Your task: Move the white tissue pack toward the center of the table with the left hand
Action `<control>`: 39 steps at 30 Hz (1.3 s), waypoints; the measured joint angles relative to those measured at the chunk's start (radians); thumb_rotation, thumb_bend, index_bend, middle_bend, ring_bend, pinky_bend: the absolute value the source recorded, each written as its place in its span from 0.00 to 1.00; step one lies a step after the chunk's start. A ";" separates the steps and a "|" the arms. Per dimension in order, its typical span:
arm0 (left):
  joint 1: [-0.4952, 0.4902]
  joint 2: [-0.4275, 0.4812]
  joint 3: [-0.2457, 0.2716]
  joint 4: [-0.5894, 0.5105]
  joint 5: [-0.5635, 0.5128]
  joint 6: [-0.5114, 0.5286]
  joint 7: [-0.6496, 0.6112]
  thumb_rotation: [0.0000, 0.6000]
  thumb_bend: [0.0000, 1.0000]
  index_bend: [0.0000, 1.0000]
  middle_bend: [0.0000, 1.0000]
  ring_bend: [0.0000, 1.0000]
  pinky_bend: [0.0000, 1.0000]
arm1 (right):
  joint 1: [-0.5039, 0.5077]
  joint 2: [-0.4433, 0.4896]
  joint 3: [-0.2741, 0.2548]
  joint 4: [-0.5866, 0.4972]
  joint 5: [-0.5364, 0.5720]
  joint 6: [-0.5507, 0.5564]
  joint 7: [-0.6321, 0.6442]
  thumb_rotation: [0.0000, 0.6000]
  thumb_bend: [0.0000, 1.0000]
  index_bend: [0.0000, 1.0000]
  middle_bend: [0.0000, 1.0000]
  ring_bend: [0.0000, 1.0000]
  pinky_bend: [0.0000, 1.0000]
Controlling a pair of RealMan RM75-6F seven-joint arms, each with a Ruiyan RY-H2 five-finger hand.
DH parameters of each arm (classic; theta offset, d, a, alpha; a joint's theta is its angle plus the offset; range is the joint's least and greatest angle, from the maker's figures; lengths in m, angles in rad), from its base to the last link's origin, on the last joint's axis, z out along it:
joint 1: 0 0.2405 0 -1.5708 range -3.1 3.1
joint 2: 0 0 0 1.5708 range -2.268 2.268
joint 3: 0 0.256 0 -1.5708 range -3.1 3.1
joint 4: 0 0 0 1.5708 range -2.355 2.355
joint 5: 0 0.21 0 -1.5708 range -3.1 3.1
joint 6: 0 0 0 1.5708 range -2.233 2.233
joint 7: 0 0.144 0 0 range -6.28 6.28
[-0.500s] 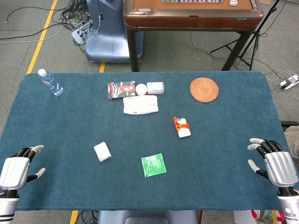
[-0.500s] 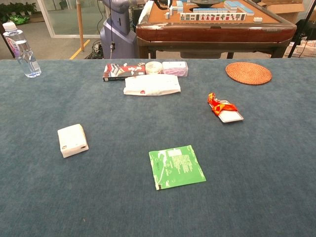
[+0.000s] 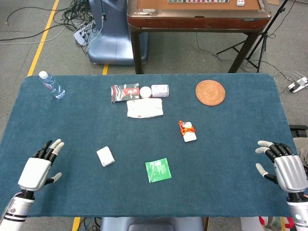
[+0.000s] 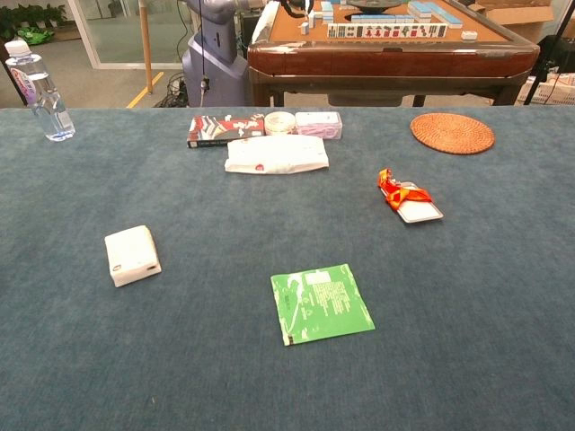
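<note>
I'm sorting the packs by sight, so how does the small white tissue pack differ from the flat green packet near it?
The small white tissue pack is plain white and thick, a puffy block; the flat green packet is green with white print and lies thin as a sheet. The white pack is smaller in outline and sits left of the green one. Both lie untouched on the blue table.

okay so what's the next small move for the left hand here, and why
Probably reach the left hand forward and to the right toward the white tissue pack. The hand is open near the table's near-left edge, well apart from the pack, which lies untouched left of the green packet.
</note>
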 measured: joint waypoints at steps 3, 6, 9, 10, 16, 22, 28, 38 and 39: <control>-0.025 -0.007 0.000 -0.011 -0.002 -0.044 0.019 1.00 0.00 0.00 0.00 0.00 0.20 | -0.003 0.007 0.003 -0.002 0.001 0.008 0.014 1.00 0.22 0.43 0.30 0.27 0.30; -0.054 -0.013 -0.002 -0.021 -0.011 -0.092 0.031 1.00 0.00 0.00 0.00 0.00 0.15 | -0.007 0.013 0.004 -0.003 0.002 0.017 0.028 1.00 0.22 0.43 0.30 0.27 0.30; -0.084 -0.021 -0.006 -0.026 -0.024 -0.137 0.044 1.00 0.00 0.00 0.00 0.00 0.12 | -0.009 0.018 0.005 -0.004 0.003 0.020 0.040 1.00 0.22 0.43 0.30 0.27 0.30; -0.093 -0.025 -0.009 -0.026 -0.028 -0.148 0.050 1.00 0.00 0.00 0.00 0.00 0.12 | -0.009 0.020 0.006 -0.004 0.004 0.021 0.043 1.00 0.22 0.43 0.30 0.27 0.30; -0.145 -0.060 -0.029 -0.014 -0.061 -0.205 0.077 1.00 0.00 0.00 0.00 0.00 0.11 | -0.010 0.027 0.008 -0.004 0.007 0.021 0.063 1.00 0.22 0.43 0.30 0.27 0.30; -0.185 -0.090 -0.044 0.011 -0.098 -0.256 0.092 1.00 0.00 0.00 0.00 0.00 0.11 | -0.013 0.033 0.008 -0.005 0.005 0.027 0.073 1.00 0.22 0.43 0.30 0.27 0.30; -0.217 -0.117 -0.052 0.048 -0.132 -0.294 0.090 1.00 0.00 0.00 0.00 0.00 0.11 | -0.014 0.036 0.009 -0.005 0.007 0.027 0.081 1.00 0.22 0.44 0.30 0.27 0.30; -0.251 -0.142 -0.065 0.068 -0.181 -0.319 0.097 1.00 0.00 0.00 0.00 0.00 0.11 | -0.011 0.038 0.011 -0.003 0.012 0.019 0.088 1.00 0.22 0.43 0.30 0.27 0.30; -0.254 -0.145 -0.066 0.068 -0.186 -0.322 0.099 1.00 0.00 0.00 0.00 0.00 0.11 | -0.011 0.038 0.011 -0.003 0.012 0.020 0.089 1.00 0.22 0.43 0.30 0.27 0.30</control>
